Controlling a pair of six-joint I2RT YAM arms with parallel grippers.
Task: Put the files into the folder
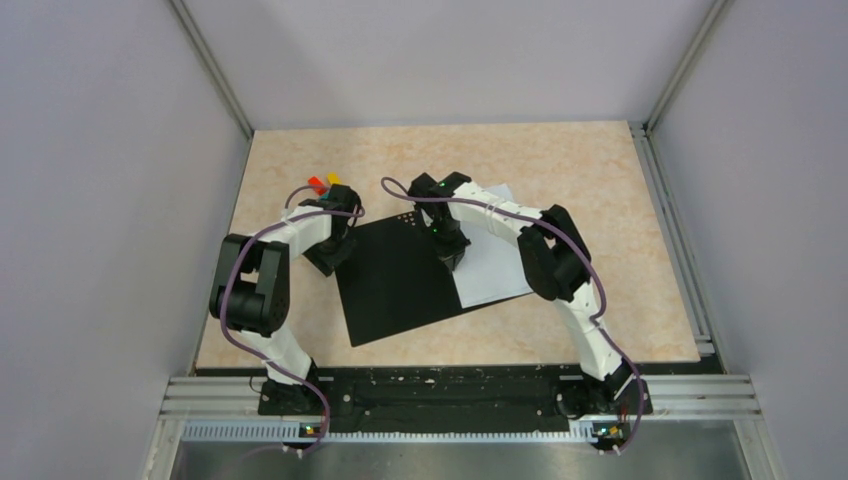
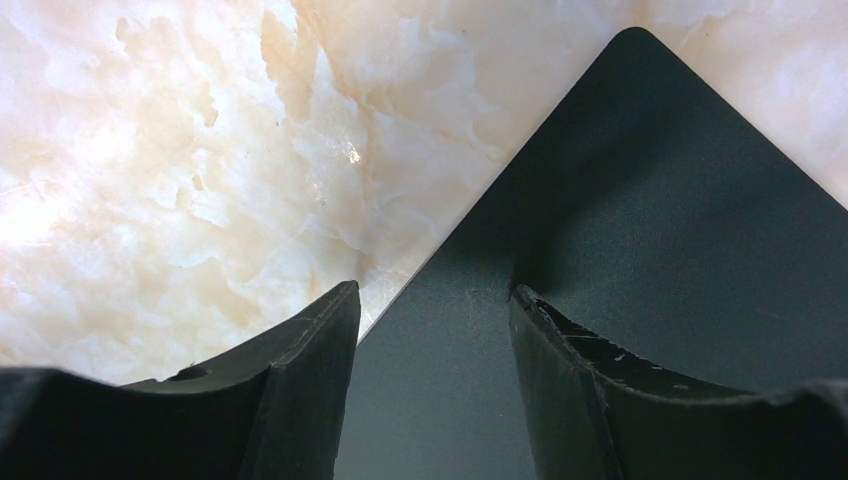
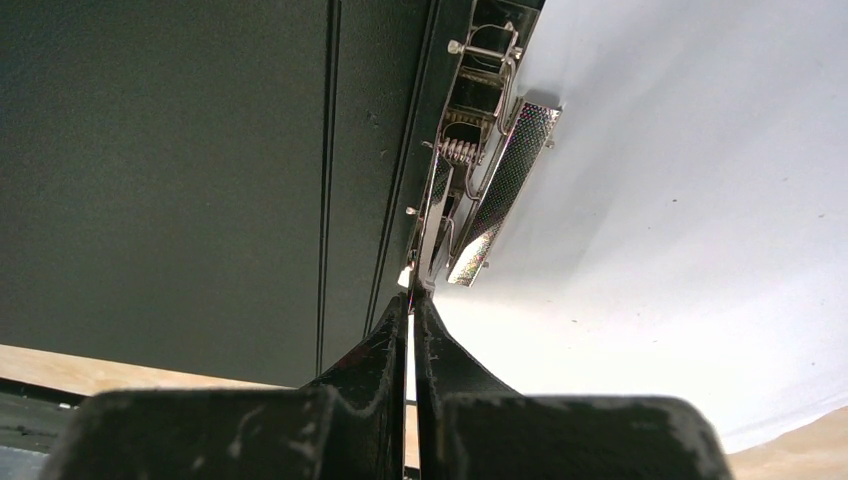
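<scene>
The folder [image 1: 400,280] lies open on the table with its black inside up. A white file sheet [image 1: 495,260] lies on its right half. My right gripper [image 1: 450,255] stands at the spine. In the right wrist view its jaws [image 3: 412,300] are pinched shut on the lower end of the metal spine clip [image 3: 480,170], between the black cover [image 3: 180,170] and the white sheet [image 3: 680,200]. My left gripper [image 1: 330,255] is open over the folder's left corner. One finger is over the black cover [image 2: 650,200] and the other [image 2: 310,340] is over the table.
The marble-patterned table [image 1: 600,180] is framed by aluminium rails and grey walls. A red and an orange tab [image 1: 322,183] show behind the left wrist. The folder's far edge shows white dots [image 1: 405,215].
</scene>
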